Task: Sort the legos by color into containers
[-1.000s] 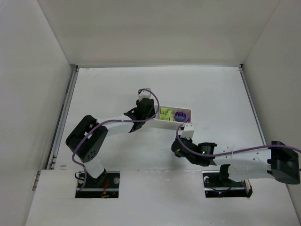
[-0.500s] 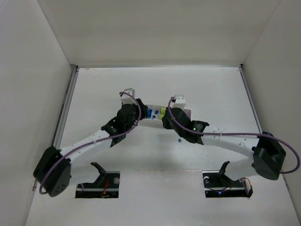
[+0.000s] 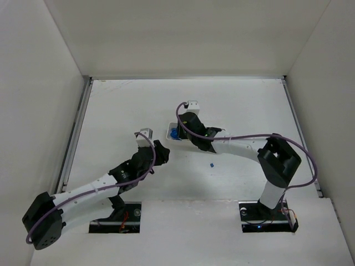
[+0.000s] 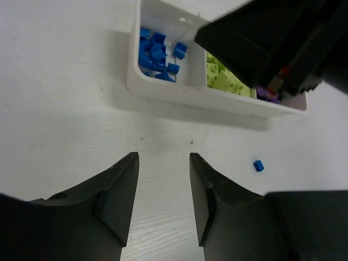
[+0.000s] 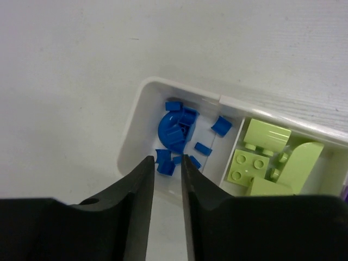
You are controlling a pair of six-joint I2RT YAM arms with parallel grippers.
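Tiny blue plastic lego cube [image 4: 258, 166] lies alone, lower right in the left wrist view, apart from the long white plastic tray [image 4: 163, 91]. Left gripper [image 4: 163, 163] is open, empty; right gripper [image 5: 167, 163], narrow and empty, hangs over the tray. Last step, I think: pinch that cube.

The white table [image 3: 111, 111] fills the middle of the overhead view, boxed in by pale panels [image 3: 39, 111] on three sides. Just above centre, a white three-part tray [image 4: 157, 91] sits flat on it. One tiny blue cube [image 3: 212, 164] lies loose on the bare top, lower right of the tray and apart from it. A few dark specks [image 4: 191, 142] dot the surface near the tray.
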